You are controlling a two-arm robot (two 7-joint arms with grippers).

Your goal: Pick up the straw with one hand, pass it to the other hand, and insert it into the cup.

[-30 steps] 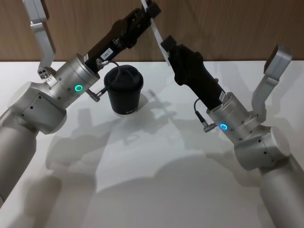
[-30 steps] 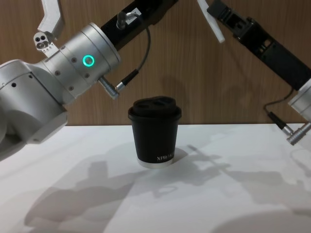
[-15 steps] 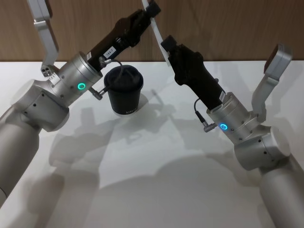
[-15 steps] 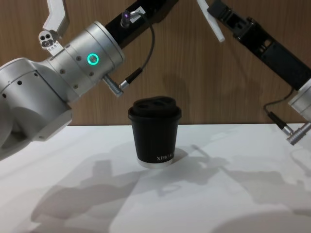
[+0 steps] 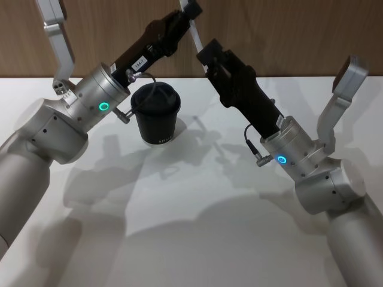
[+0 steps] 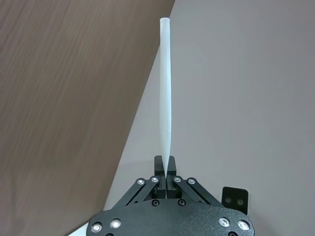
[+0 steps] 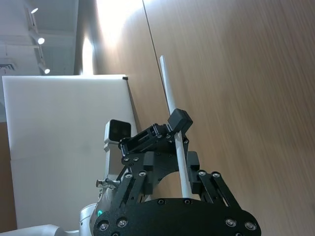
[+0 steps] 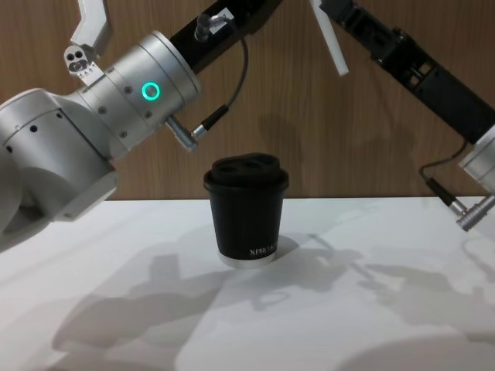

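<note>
The white straw (image 5: 196, 33) is up in the air, above and behind the black lidded cup (image 5: 157, 116). My left gripper (image 5: 190, 11), on the silver wrist with the green ring, is shut on it. In the left wrist view the straw (image 6: 165, 88) runs straight out from the closed left gripper (image 6: 166, 169). My right gripper (image 5: 205, 51) sits just below on the same straw. In the right wrist view its fingers stand apart around the straw (image 7: 166, 83). The straw's lower end (image 8: 332, 46) hangs free above and to the right of the cup (image 8: 247, 216).
The cup stands upright on a white table (image 5: 197, 209) with a wooden wall (image 5: 287, 30) behind it. Both arms' grey elbow links rise at the far left (image 5: 51, 36) and far right (image 5: 347, 84).
The right gripper has opened around the straw. The left arm has risen slightly, and the straw now hangs steeper. The cup has not moved.
</note>
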